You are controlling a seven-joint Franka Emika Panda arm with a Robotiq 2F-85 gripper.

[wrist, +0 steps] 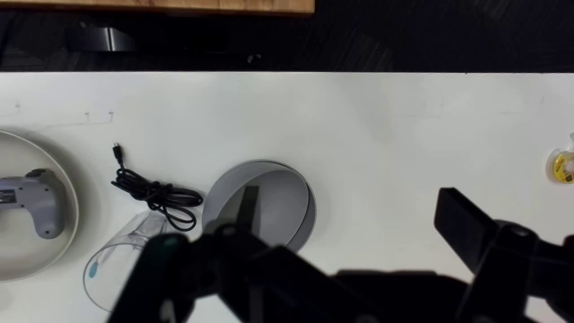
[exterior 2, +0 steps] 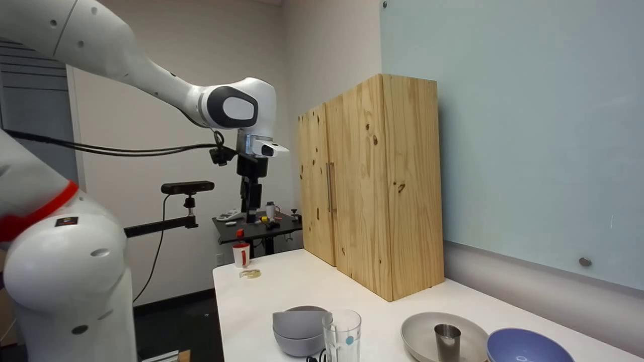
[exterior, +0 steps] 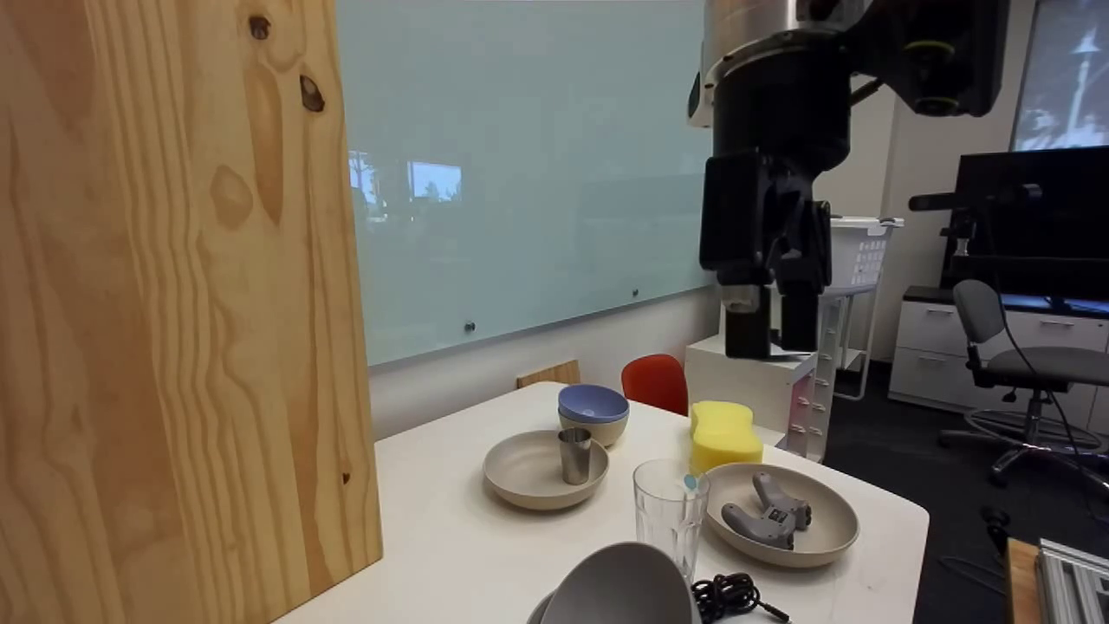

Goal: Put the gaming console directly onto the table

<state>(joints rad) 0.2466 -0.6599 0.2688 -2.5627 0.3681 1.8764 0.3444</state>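
The gaming console is a grey game controller lying in a shallow beige plate at the table's end. It also shows at the left edge of the wrist view, partly cut off, in the same plate. It is out of view in an exterior view where the arm's base shows. The white table is beneath everything. My gripper hangs high above the table, pointing down. In the wrist view its fingers are wide apart with nothing between them, off to the side of the controller.
Beside the plate stand a clear glass, a coiled black cable, and grey bowls. A yellow sponge, a metal cup in another plate, and a blue bowl are near. A wooden cabinet stands along the wall.
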